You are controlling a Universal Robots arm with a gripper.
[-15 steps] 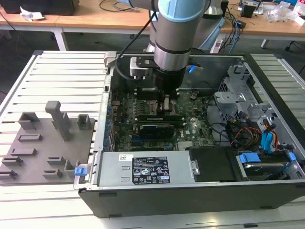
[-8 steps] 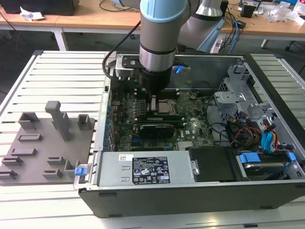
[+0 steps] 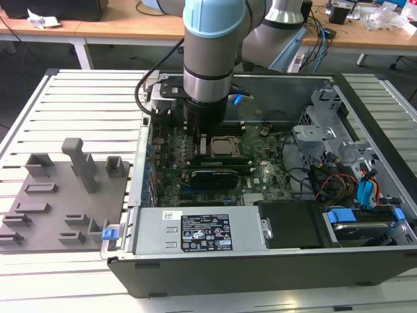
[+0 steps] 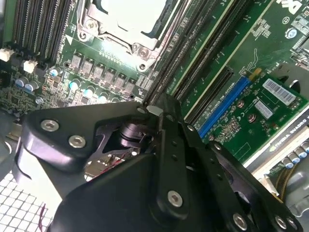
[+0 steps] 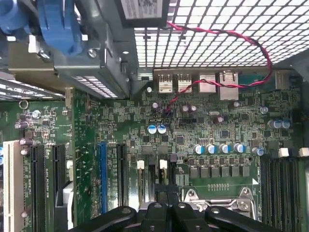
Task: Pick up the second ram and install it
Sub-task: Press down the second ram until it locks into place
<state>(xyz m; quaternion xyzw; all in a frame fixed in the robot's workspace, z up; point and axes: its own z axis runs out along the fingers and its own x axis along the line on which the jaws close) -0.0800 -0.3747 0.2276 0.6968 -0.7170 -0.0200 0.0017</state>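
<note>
My gripper (image 3: pixel 201 134) is down inside the open computer case, just over the green motherboard (image 3: pixel 260 173) beside the CPU socket (image 3: pixel 225 147). In both wrist views its black fingers (image 5: pixel 159 200) are drawn close together, and the gripper (image 5: pixel 164 195) (image 4: pixel 157 104) sits right above the long dark memory slots (image 5: pixel 152 176) (image 4: pixel 193 43) next to the socket (image 4: pixel 125 19). White slot latches (image 5: pixel 140 164) sit at the slot ends. The second ram is hidden; what lies between the fingers cannot be made out.
A grey plastic tray (image 3: pixel 58 202) with upright blocks lies on the exterior view's left. The power supply (image 3: pixel 195 231) closes the case's near side. A graphics card (image 3: pixel 212 176) sits below the socket. Drive bays and cables (image 3: pixel 352 182) fill the right. A red-and-black wire (image 5: pixel 227 36) crosses the mesh.
</note>
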